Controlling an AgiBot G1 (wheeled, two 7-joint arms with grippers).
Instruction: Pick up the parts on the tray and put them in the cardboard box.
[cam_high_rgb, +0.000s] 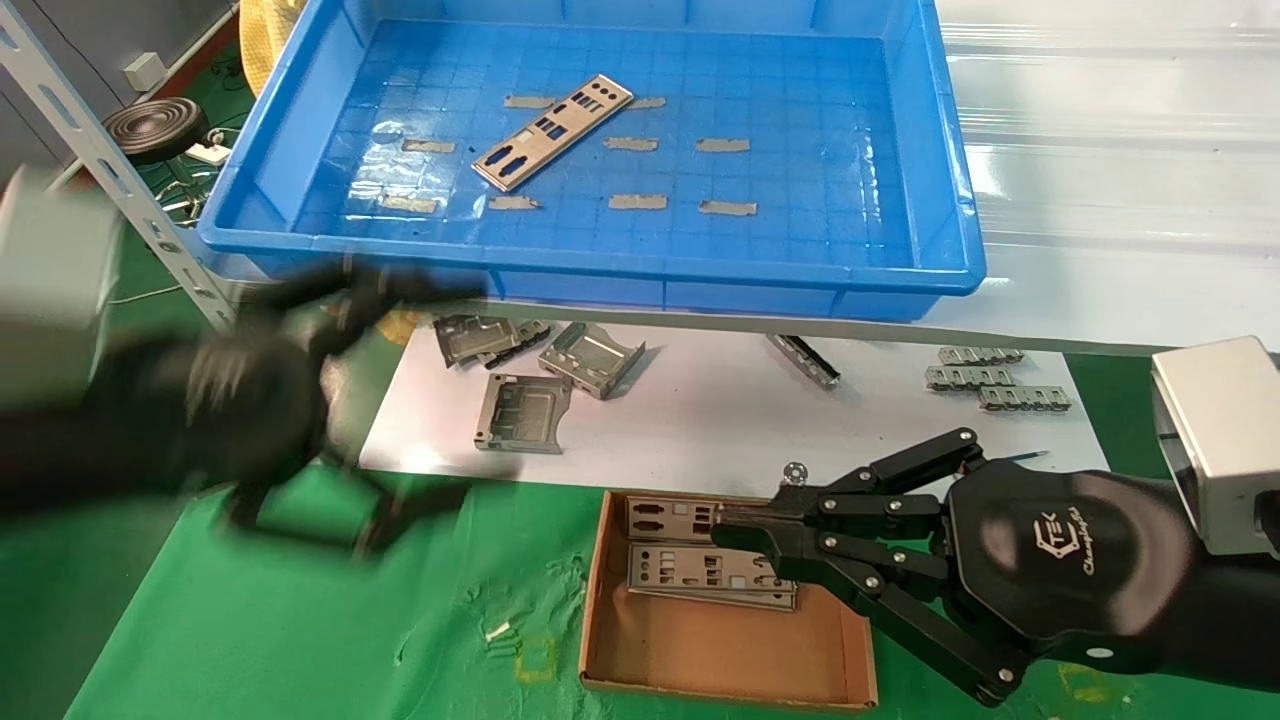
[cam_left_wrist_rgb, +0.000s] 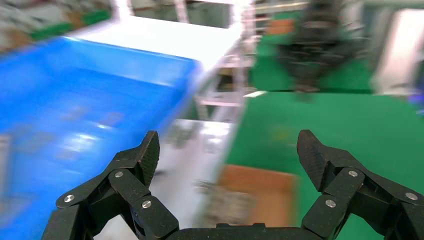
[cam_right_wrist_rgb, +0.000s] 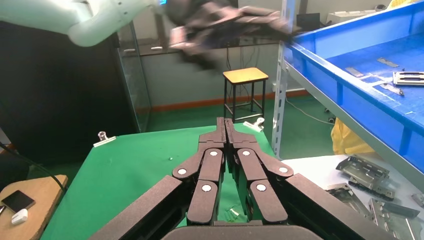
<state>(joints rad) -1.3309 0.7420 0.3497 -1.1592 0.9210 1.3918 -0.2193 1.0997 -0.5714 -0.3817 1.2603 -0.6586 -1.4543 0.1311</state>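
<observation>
While three plates (cam_high_rgb: 700, 560) already lie in the cardboard box (cam_high_rgb: 700, 650), one plate (cam_high_rgb: 552, 131) remains in the blue tray (cam_high_rgb: 950, 200); the left hand (cam_high_rgb: 330, 400) is spread wide and empty, the right hand (cam_high_rgb: 740, 535) closed over the box.

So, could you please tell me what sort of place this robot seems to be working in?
Probably a workshop or factory-style test bench: a blue tray on a slotted metal rack holds a punched metal plate, stamped grey brackets lie on the bench, and a stool stands on a bare green floor.

The right pincer (cam_right_wrist_rgb: 225, 125) is seen pressed shut above green cloth (cam_right_wrist_rgb: 140, 160); the blue tray (cam_right_wrist_rgb: 360, 95) is seen beside it.
</observation>
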